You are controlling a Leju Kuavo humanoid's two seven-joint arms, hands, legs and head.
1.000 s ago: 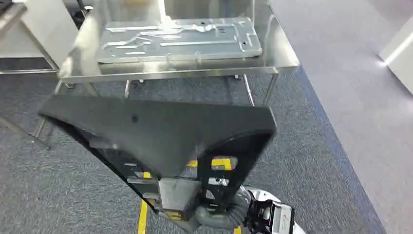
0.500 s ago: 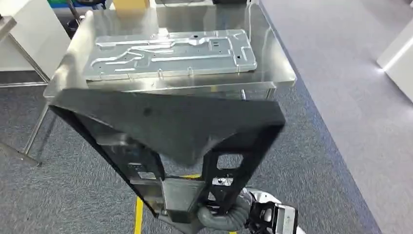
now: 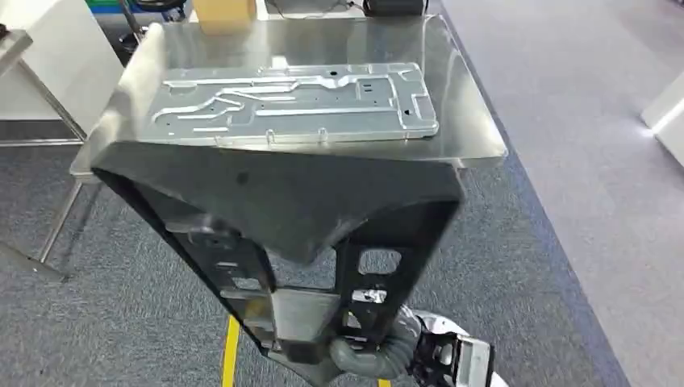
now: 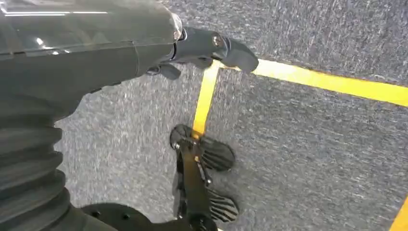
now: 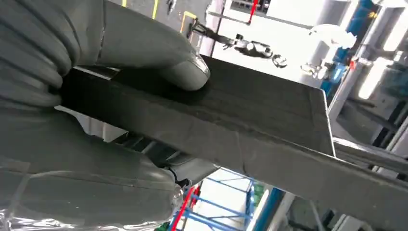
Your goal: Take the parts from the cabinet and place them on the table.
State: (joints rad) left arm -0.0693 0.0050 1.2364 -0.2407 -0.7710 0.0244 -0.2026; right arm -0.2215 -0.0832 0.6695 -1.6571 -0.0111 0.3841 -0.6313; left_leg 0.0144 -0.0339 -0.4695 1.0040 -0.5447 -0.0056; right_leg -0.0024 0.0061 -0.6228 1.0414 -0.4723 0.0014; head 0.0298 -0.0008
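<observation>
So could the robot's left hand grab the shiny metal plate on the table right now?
Probably not. The left hand hangs low over the carpet, and the big black part that the right hand grips stands between the robot and the metal plate.

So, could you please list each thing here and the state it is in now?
black part: held above the floor, tilted, near the table edge
right robot hand: grips the black part
left robot hand: holds nothing visible
metal panel: lying flat on the table
steel table: bears the panel

A large black part [image 3: 274, 201] is tilted before the steel table [image 3: 476, 121], where a grey metal plate [image 3: 294, 105] lies flat.
</observation>
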